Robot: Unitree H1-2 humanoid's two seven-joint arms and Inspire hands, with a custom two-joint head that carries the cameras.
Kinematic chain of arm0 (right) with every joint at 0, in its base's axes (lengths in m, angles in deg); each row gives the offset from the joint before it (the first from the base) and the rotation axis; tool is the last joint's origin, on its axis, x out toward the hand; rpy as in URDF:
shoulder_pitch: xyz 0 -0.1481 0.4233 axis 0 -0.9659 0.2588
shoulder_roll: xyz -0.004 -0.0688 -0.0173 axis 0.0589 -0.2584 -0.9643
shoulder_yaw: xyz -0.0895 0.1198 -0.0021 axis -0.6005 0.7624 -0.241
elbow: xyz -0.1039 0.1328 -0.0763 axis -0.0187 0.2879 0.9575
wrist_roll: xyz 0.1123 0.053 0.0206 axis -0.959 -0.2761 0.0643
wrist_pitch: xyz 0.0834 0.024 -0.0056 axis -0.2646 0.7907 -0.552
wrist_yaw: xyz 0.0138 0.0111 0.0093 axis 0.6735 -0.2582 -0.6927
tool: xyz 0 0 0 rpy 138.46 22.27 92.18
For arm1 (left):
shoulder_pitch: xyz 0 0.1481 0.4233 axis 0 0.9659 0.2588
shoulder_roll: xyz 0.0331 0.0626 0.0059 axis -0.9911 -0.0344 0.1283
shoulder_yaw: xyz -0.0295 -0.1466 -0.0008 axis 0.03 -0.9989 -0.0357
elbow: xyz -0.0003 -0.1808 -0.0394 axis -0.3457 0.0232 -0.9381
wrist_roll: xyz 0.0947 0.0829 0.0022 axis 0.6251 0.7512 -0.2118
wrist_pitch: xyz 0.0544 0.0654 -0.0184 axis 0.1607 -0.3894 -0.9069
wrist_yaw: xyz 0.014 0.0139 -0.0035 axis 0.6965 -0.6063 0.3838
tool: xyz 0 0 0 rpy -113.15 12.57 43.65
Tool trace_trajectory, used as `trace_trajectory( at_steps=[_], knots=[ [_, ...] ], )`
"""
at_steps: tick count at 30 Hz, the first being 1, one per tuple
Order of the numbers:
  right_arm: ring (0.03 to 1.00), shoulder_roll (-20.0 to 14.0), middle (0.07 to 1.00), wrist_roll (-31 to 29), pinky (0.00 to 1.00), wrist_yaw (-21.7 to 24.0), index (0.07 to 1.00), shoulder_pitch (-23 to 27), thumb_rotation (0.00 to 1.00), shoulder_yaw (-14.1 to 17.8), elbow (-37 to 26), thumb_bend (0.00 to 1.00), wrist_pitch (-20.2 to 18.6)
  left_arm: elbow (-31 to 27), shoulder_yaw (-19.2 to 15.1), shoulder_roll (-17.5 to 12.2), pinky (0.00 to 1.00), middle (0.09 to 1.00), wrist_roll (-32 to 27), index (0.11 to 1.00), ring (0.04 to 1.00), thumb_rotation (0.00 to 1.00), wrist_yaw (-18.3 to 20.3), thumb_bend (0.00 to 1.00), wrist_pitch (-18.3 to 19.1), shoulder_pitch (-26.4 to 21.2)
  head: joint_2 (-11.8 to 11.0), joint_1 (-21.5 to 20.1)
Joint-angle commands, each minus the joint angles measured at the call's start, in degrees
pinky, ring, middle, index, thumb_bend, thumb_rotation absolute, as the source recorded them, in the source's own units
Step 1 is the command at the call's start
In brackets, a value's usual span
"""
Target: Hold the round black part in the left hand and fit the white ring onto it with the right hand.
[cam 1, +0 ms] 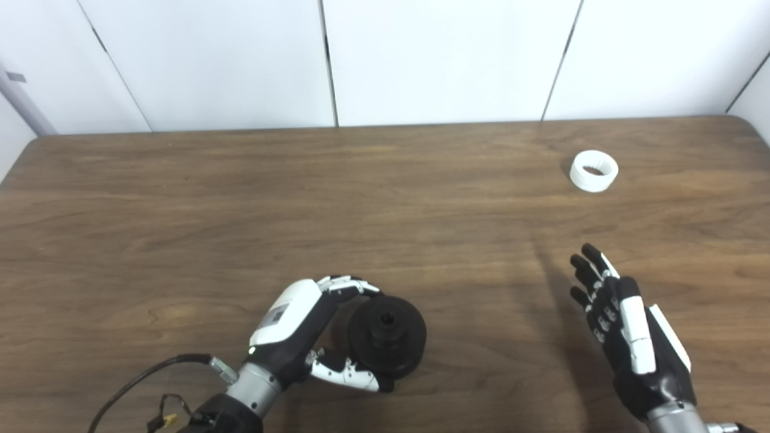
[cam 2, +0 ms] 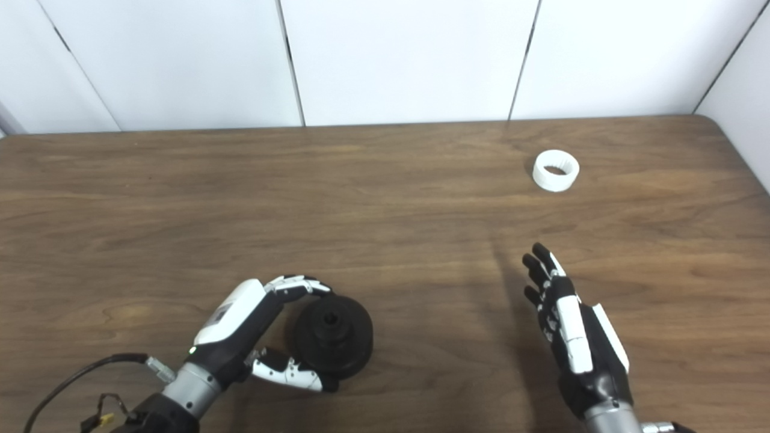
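Observation:
The round black part is a stepped disc with a hub hole, lying on the wooden table near its front edge. My left hand wraps around its left side, fingers curled over the far rim and thumb against the near rim. The white ring lies flat at the far right of the table, with nothing touching it. My right hand hovers open at the front right, fingers stretched out and pointing away from me, a good distance short of the ring.
White wall panels stand behind the table's far edge. A black cable trails from my left wrist at the front left. Bare wood lies between the black part and the ring.

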Motion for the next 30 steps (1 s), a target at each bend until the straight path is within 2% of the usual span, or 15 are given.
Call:
trace_trajectory(
  at_steps=[1,14,20,25,30],
  knots=[
    [0.989,0.2,0.948,-0.4,0.96,-0.4,0.972,1.8,1.0,0.3,-2.6,0.66,0.5,0.6,0.0,0.2,0.98,0.811,1.0,0.485,0.891,0.06,-2.3,0.52,-3.5,-0.8,0.3,0.2],
    [0.992,0.5,0.947,-1.2,0.99,-0.7,0.973,2.1,1.0,0.5,-4.0,0.65,-0.9,8.1,-0.6,-0.1,1.0,0.826,3.2,0.485,0.914,0.06,-6.0,0.52,-11.6,0.5,1.1,0.1],
    [0.999,0.5,0.956,-1.5,1.0,-0.8,0.999,1.7,1.0,0.5,-4.3,0.63,-0.5,10.8,-1.1,-0.3,1.0,0.817,3.7,0.485,0.902,0.06,-8.4,0.52,-14.7,0.9,0.7,-0.1],
    [1.0,0.6,0.963,-2.2,1.0,-1.0,1.0,2.0,1.0,0.5,-5.0,0.62,-0.7,11.6,-1.4,-0.3,1.0,0.812,4.3,0.485,0.896,0.06,-8.9,0.52,-15.1,0.9,-0.1,-2.3],
    [0.993,-0.5,0.972,-1.0,0.98,-2.1,0.988,4.4,1.0,1.2,-8.8,0.67,-3.5,12.5,-1.8,-0.8,1.0,0.816,4.2,0.486,0.898,0.06,-8.5,0.52,-15.5,0.5,-0.8,-4.0]
  ],
)
